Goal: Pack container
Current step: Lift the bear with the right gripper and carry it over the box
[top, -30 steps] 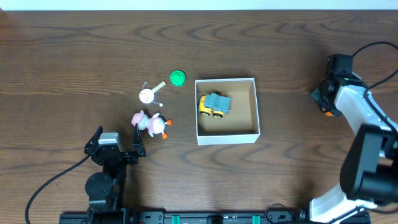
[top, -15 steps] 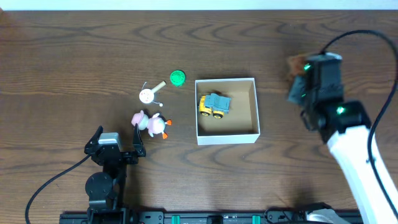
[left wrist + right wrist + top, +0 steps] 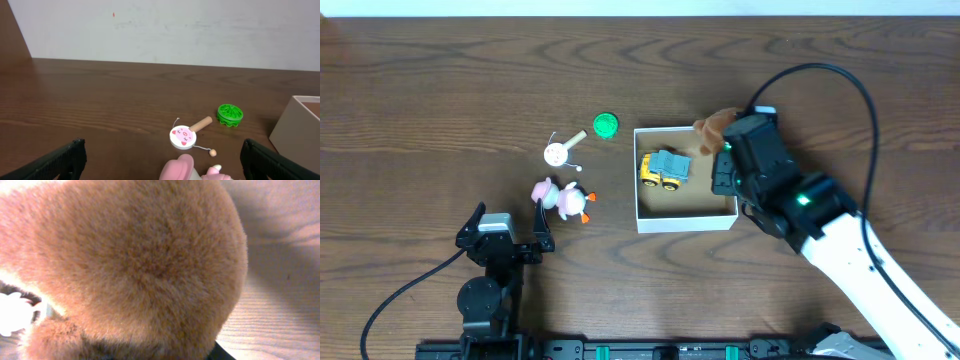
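Note:
The container (image 3: 724, 136) is a square cardboard box, white outside and brown inside, at the table's middle; its corner shows in the left wrist view (image 3: 300, 125). A yellow and blue toy truck (image 3: 664, 168) lies inside it. My right gripper (image 3: 720, 135) is shut on a brown plush toy (image 3: 713, 128) and holds it over the box's right rim; the plush (image 3: 130, 260) fills the right wrist view and hides the fingers. My left gripper (image 3: 506, 232) is open and empty near the front left, just short of a pink plush pig (image 3: 563, 198).
Left of the box lie a green round lid (image 3: 606, 125) and a small pig-faced drum toy with a wooden handle (image 3: 560, 151). Both show in the left wrist view, the lid (image 3: 230, 114) and the drum (image 3: 182, 137). A pale wall runs behind the table.
My right arm has swung left from the table's right side, carrying the brown plush to the box's right rim. The left arm and the loose toys have not moved.

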Robot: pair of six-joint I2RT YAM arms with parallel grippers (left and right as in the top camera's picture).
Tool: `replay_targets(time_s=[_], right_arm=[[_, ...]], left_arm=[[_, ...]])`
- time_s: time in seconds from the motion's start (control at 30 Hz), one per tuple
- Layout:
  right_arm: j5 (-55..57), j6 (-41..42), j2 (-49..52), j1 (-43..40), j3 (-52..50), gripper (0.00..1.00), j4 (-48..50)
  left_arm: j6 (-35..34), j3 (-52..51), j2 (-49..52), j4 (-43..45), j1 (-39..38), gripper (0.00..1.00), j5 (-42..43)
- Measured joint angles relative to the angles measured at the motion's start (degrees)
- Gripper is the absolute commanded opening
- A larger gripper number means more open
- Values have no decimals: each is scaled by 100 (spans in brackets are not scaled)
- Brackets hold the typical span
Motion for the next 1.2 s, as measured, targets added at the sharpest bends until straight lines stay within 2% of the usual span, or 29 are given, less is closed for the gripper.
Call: replay_targets(time_s=[0.4, 0.53, 0.6, 0.73, 1.2], right_arm=[[55, 114, 1088, 9, 0, 33, -7], [87, 120, 1123, 9, 0, 40, -4], [94, 133, 1128, 9, 0, 52, -4], [114, 140, 1128, 9, 0, 62, 0], [114, 151, 1128, 9, 0, 68, 22]], left_arm=[[0, 0, 0, 0, 0, 98, -2], [0, 0, 0, 0, 0, 98, -2], [0, 0, 0, 0, 0, 98, -2], [0, 0, 0, 0, 0, 98, -2], [0, 0, 0, 0, 0, 98, -2]])
